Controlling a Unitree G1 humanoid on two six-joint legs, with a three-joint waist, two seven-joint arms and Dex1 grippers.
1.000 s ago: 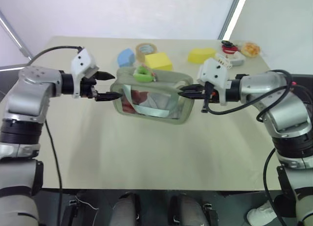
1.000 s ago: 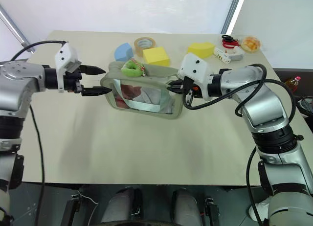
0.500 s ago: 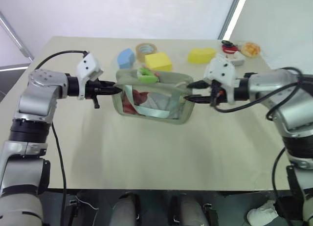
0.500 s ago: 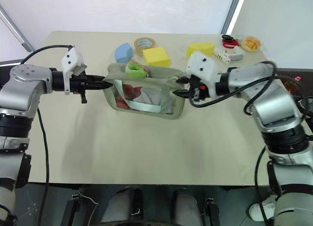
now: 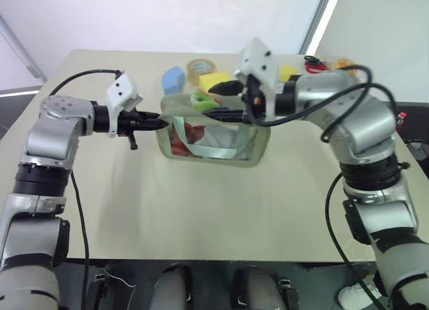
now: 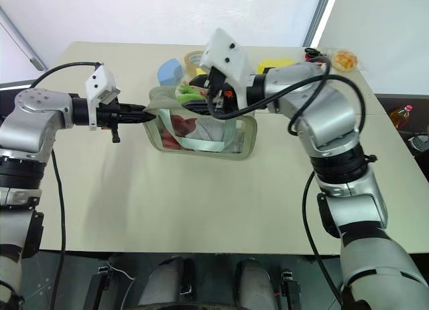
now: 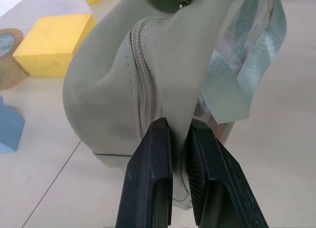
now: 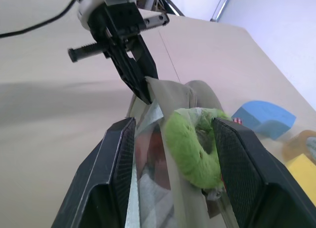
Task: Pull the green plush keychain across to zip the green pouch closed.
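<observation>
In the left eye view, the green pouch (image 5: pixel 213 137) is held upright on the table (image 5: pixel 201 209), its left corner clamped by the left hand (image 5: pixel 158 122), which was open a second ago. In the right wrist view, the right hand (image 8: pixel 175 154), moved in from the pouch's right end, is seen spread apart around the green plush keychain (image 8: pixel 190 148).

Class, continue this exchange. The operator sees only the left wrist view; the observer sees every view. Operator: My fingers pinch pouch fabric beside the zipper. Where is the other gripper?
Observer: The right gripper is at the green pouch's top edge, jaws open.
Operator: And the keychain?
Observer: The green plush keychain sits between those open jaws, not yet pinched.
Operator: Which end am I holding?
Observer: The left gripper grips the pouch's left end, seen from the head.
</observation>
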